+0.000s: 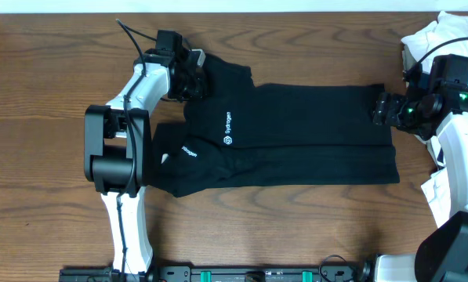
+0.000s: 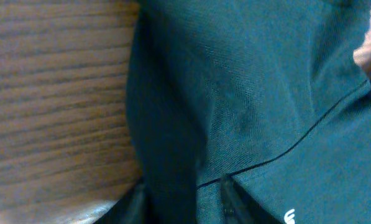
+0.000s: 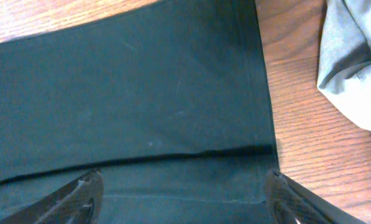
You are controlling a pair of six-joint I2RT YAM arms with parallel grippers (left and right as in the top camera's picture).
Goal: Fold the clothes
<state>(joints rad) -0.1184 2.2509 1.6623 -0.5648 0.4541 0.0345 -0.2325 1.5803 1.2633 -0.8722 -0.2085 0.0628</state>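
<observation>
- Shirt [image 1: 296, 129] lies on the worktop [image 1: 45, 63].
- Left end effector [image 1: 193, 78], at the shirt's 10 o'clock corner: narrow, fabric between its fingers, grip unclear.
- Right end effector [image 1: 379, 108], at the 3 o'clock hem: wide.

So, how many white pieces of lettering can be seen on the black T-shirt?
2. On the black T-shirt, one lettering runs beside the round logo; the other lies below-left of it in the overhead view. Folds may hide more.
</observation>
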